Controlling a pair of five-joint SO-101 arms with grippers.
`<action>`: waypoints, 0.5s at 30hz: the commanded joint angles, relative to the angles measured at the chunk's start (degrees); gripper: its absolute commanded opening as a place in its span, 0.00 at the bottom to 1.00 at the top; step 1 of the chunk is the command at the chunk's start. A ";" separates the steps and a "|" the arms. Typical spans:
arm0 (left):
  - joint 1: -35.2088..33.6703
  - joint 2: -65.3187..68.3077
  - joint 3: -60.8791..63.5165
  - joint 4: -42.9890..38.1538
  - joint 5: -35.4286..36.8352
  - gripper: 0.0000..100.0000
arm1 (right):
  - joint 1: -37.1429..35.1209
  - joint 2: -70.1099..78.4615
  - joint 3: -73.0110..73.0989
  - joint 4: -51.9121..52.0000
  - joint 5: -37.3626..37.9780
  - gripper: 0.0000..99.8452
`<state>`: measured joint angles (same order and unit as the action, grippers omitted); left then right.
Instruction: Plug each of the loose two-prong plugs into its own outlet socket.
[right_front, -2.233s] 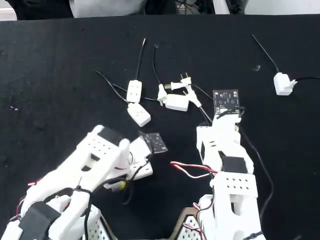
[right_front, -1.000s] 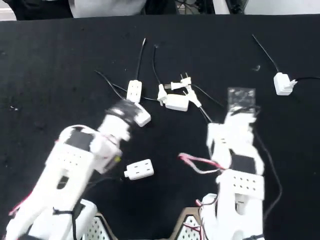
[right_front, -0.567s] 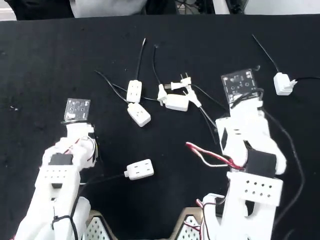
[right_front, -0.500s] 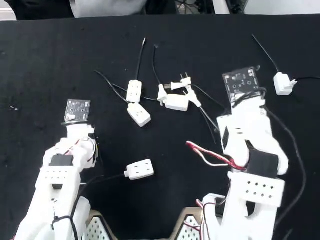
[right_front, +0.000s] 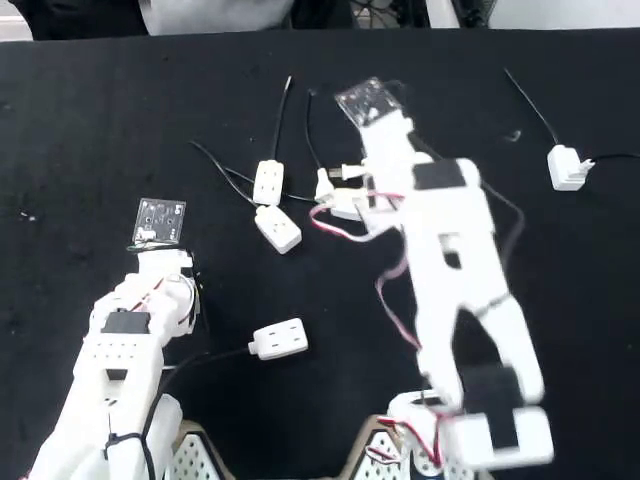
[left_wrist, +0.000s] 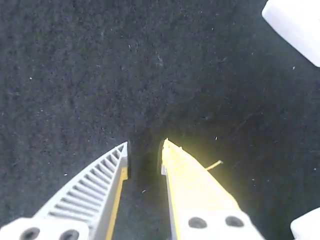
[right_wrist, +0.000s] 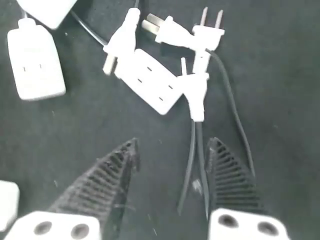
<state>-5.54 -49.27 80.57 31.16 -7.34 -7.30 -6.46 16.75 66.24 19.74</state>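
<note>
My right gripper (right_wrist: 172, 150) hangs part open and empty above the white 2-prong plug (right_wrist: 196, 91) on its black cord, just beside the white oblong outlet block (right_wrist: 150, 80). I'd centre the plug body between the jaws before closing.

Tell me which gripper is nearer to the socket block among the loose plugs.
Right. The right gripper hovers just short of the socket block; the left gripper is far off.

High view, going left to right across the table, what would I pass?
left arm → far outlet block → plug cluster → white adapter. The other two outlet blocks sit level with the far one, so I leave them out.
</note>
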 joint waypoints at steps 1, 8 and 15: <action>0.75 -0.62 -0.04 -0.88 0.09 0.12 | -2.55 8.40 -11.91 -0.53 -6.77 0.22; 0.75 -0.62 -0.04 -0.88 0.09 0.12 | -7.30 27.65 -31.08 0.00 -9.41 0.21; 0.92 -1.05 1.36 -2.64 0.09 0.12 | -6.68 36.97 -41.98 8.88 -9.23 0.13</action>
<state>-5.36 -49.27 82.07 29.76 -7.34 -13.71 30.02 -19.74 71.52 10.86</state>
